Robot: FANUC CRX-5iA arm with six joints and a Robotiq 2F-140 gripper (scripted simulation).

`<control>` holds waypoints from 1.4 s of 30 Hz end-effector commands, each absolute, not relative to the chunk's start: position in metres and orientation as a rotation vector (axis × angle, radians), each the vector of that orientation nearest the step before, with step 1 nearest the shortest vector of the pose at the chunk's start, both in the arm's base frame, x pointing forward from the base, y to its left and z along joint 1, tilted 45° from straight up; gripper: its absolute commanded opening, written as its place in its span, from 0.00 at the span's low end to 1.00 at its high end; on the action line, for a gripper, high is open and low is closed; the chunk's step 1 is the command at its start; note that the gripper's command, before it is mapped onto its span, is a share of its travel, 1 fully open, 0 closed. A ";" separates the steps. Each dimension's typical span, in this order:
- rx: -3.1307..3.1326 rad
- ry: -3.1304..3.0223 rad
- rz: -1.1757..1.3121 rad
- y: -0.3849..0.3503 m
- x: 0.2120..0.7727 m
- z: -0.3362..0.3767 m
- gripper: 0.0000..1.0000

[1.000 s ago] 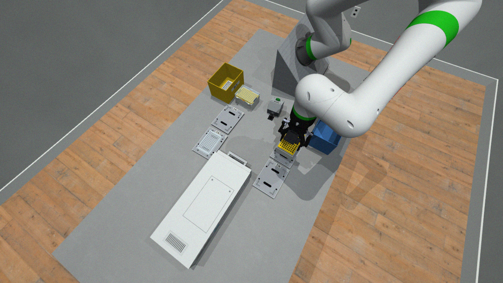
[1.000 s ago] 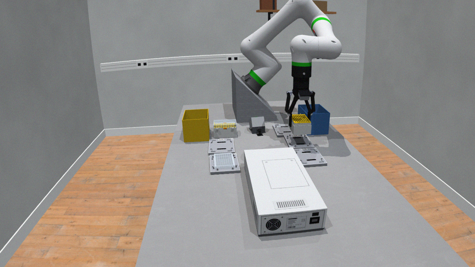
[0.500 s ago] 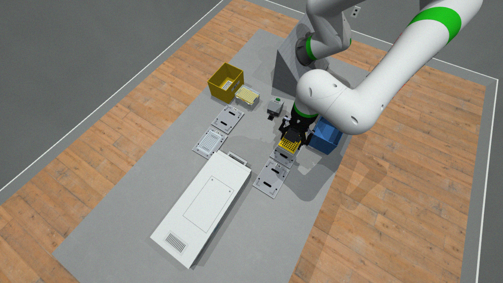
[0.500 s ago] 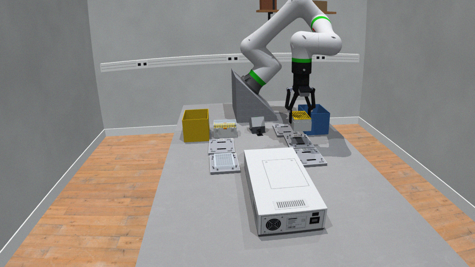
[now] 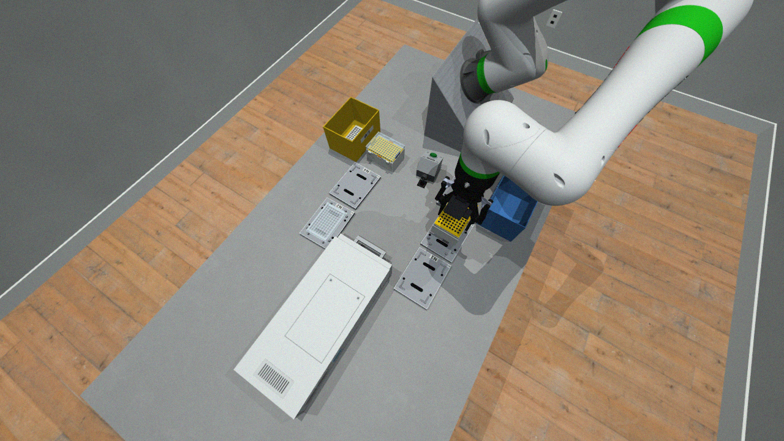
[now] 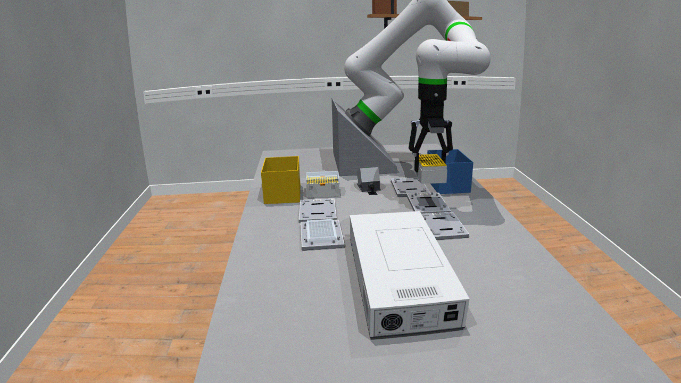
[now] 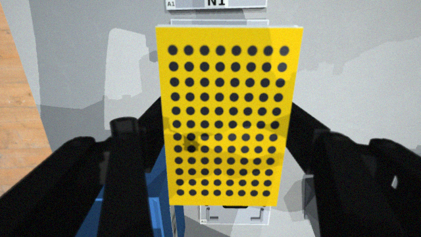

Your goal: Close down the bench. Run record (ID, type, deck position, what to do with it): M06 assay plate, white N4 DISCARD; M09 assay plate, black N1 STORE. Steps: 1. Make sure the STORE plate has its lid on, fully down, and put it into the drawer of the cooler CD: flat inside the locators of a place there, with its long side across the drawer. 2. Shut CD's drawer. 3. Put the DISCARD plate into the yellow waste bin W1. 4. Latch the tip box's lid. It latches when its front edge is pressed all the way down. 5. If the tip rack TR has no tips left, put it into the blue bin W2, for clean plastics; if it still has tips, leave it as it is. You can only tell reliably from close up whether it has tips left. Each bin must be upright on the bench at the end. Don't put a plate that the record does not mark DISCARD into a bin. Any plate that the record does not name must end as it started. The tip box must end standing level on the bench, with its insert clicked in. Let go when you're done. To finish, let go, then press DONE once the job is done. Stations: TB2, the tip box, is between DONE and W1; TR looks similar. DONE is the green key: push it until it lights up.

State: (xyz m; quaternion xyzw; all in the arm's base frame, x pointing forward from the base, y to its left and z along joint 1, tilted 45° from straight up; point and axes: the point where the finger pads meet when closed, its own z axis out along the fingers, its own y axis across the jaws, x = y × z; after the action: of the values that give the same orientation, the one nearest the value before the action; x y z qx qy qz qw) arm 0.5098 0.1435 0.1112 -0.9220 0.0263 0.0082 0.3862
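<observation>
My gripper [image 5: 459,212] is shut on the tip rack TR [image 5: 452,222], a grey box with a yellow top. It holds the rack off the deck, beside the blue bin W2 [image 5: 510,208]. In the wrist view the rack's yellow top [image 7: 227,115] shows only dark empty holes, with no tips in sight, and my fingers clamp its long sides. In the exterior view the rack [image 6: 431,168] hangs just left of the blue bin [image 6: 454,171]. The yellow bin W1 [image 5: 351,127] holds a white plate [image 5: 353,131]. The tip box TB2 [image 5: 385,149] stands next to it.
The DONE key [image 5: 430,163] sits between the tip box and my gripper. The white cooler CD [image 5: 320,315] lies in front. A clear plate [image 5: 326,220] rests on one nest; the other nests [image 5: 354,185] [image 5: 422,277] are bare. The arm's grey pedestal [image 6: 354,138] stands behind.
</observation>
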 end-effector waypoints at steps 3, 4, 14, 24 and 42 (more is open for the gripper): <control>-2.348 0.067 0.019 0.137 0.510 0.117 0.10; -2.348 0.067 0.019 0.137 0.510 0.118 0.10; -2.348 0.067 0.019 0.129 0.510 0.125 0.10; -2.348 0.067 0.019 0.119 0.510 0.135 0.10; -2.349 0.026 0.002 0.127 0.493 0.145 0.10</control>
State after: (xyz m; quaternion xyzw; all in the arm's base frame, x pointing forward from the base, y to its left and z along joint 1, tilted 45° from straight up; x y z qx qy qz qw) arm 0.4989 0.1242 0.1413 -0.9224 0.0098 0.0016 0.3861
